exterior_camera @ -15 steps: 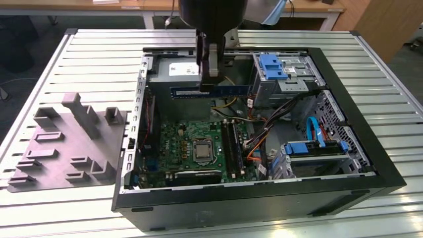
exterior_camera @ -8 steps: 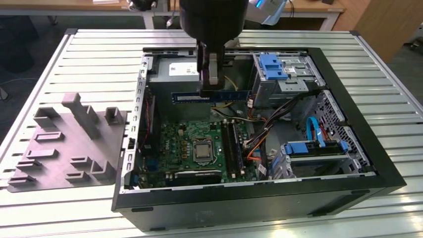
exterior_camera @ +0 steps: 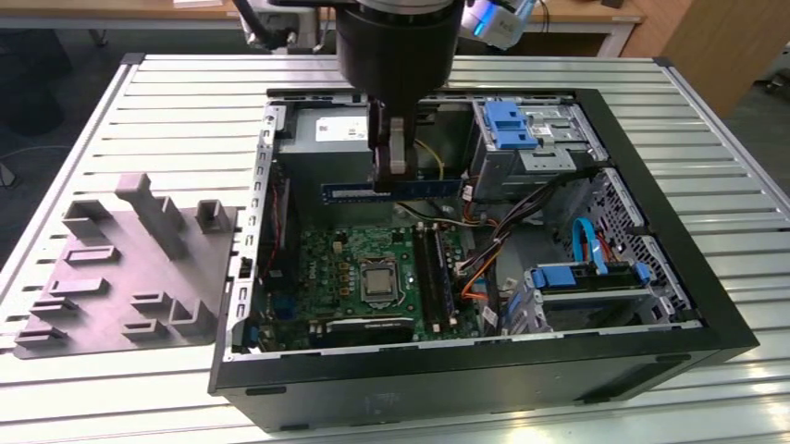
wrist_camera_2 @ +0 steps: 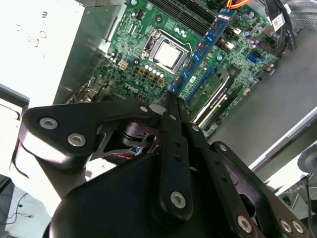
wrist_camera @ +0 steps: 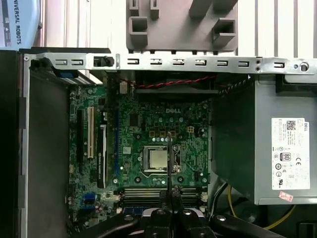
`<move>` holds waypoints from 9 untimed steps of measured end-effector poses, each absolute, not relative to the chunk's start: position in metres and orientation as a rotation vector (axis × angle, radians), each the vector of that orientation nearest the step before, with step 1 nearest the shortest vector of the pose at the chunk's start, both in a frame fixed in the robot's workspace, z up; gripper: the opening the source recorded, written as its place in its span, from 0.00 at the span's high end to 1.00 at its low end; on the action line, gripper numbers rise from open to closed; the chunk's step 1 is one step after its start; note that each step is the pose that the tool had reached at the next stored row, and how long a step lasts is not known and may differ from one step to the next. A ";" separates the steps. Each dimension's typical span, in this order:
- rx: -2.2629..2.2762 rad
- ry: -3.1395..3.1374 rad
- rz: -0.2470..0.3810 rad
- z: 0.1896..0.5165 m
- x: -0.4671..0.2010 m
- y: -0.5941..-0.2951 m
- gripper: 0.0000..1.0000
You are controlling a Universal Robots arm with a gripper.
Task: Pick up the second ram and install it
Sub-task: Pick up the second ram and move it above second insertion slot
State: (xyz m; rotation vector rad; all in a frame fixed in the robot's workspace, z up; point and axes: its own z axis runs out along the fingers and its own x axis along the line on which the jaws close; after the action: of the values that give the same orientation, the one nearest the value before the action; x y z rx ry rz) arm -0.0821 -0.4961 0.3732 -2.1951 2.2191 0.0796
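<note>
The second ram (exterior_camera: 420, 189) is a long, thin blue strip held level above the open computer case, in front of the grey power supply (exterior_camera: 324, 135). My gripper (exterior_camera: 392, 183) comes down from above and is shut on the strip near its middle. In the second wrist view the ram (wrist_camera_2: 203, 47) runs out from my gripper (wrist_camera_2: 172, 98) over the green motherboard (wrist_camera_2: 143, 74). In the first wrist view the ram (wrist_camera: 169, 163) shows edge-on as a thin dark line above the processor (wrist_camera: 157, 158). The long black slots (exterior_camera: 431, 268) lie below, nearer the front.
The black case (exterior_camera: 494, 370) lies open on a slatted white table (exterior_camera: 185, 120). Blue drive brackets (exterior_camera: 512, 125) and cables (exterior_camera: 494, 250) fill its side toward the exterior view's right. A grey moulded fixture (exterior_camera: 124, 268) sits outside the case toward the exterior view's left.
</note>
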 end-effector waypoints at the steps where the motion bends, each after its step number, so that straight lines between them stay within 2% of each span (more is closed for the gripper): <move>1: -2.195 2.219 0.080 0.371 -0.082 -0.496 0.88; 9: -2.195 2.219 0.080 0.357 -0.082 -0.496 0.88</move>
State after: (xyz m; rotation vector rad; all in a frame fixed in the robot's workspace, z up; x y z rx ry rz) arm -0.0820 -0.4960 0.3574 -2.1947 2.2186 0.0804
